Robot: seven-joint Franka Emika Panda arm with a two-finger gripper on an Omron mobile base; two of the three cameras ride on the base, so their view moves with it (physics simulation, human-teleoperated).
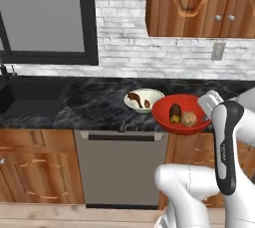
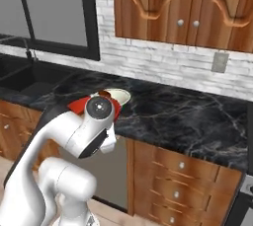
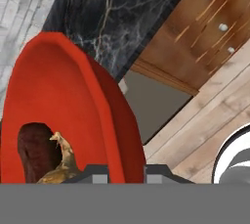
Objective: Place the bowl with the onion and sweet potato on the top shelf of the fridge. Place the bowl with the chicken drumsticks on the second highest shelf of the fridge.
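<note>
Claw [image 3: 126, 171] clamped on rim of red round bowl [image 1: 180, 114] w/ tan onion [image 1: 189, 119] & dark sweet potato [image 1: 175, 113], just beside white bowl [image 1: 143, 100] on black marble surface [image 1: 94, 100].

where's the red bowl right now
In the left base view the red bowl is held off the counter's front edge, right of the white bowl, above the wooden cabinets.

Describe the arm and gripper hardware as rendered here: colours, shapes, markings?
Glossy white rounded arm links with a long dark grey inlay along the upright link, faint lettering on it, unreadable. In the right base view, a joint ends in a dark round cap with a silver centre. The gripper shows two small dark grey blocky fingertips. No cables visible.
</note>
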